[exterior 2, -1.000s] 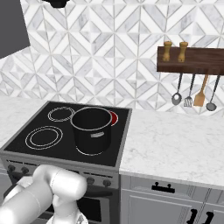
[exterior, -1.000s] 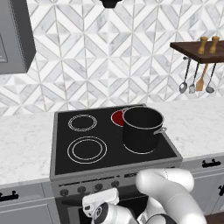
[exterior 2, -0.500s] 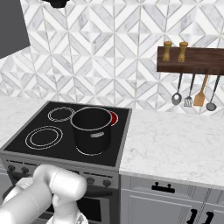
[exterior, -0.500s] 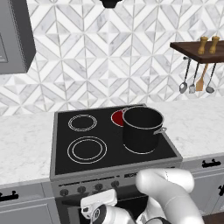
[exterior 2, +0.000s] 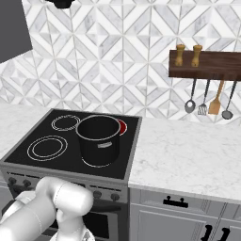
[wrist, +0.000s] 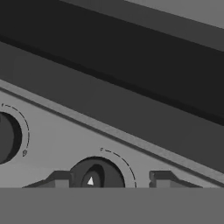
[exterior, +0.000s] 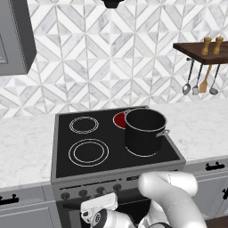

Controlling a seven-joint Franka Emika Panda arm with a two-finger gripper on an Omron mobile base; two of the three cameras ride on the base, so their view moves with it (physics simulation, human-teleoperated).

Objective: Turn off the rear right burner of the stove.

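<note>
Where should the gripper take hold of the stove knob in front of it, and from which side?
Grip the round knob across its rim, coming straight at the stove front panel. The gripper fingers already stand on either side; a round body suits opposed pads.

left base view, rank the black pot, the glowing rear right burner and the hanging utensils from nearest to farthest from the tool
The tool sits low at the stove front panel, by the knobs.
1. black pot, on the front right of the cooktop.
2. rear right burner, glowing red behind the pot.
3. hanging utensils, on the wall far right.
</note>
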